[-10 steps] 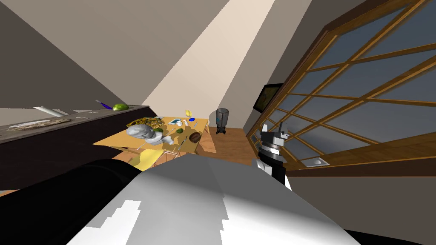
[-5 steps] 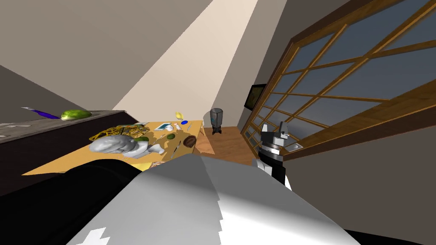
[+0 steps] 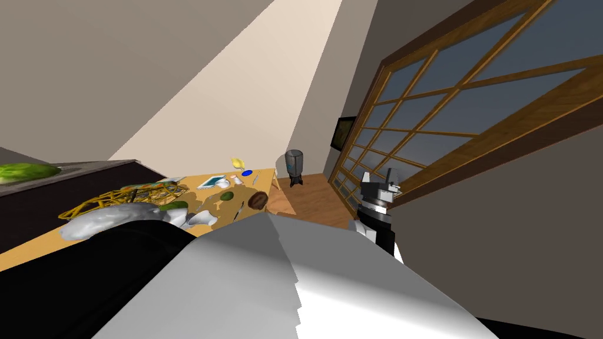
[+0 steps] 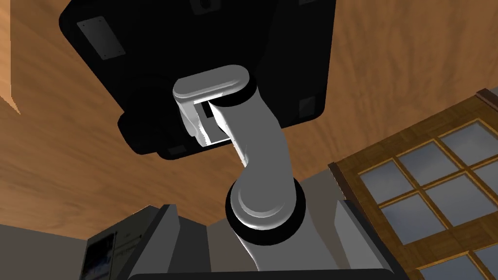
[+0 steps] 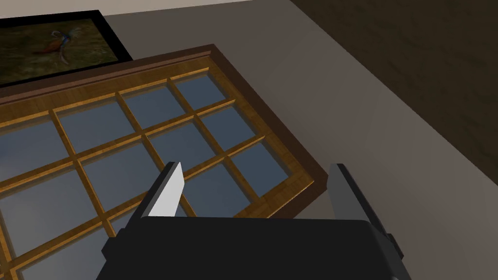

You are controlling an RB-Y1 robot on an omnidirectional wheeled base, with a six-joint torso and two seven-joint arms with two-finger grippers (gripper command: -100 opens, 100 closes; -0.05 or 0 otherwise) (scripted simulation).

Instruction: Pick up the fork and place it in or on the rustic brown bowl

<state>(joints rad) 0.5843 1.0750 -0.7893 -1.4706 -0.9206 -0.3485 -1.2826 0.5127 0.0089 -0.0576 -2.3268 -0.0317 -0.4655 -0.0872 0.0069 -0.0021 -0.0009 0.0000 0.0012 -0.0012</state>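
My own viewpoint has shifted since a second ago: the table [image 3: 264, 183] now sits nearer and further left in the head view. A thin grey utensil, apparently the fork [image 3: 240, 209], lies flat on it just beside the brown bowl [image 3: 257, 200], well apart from both grippers. The right gripper [image 3: 380, 176], raised by the window [image 3: 447, 118], and the left gripper [image 4: 257, 233], above the wood floor [image 4: 58, 160], each have their fingers spread wide with nothing between them.

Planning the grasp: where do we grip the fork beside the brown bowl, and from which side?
Mid-handle, from straight above, closing across its narrow width: the fork lies flat on the table, long and thin, close to the left of the brown bowl. Which end has the tines is too small to tell.
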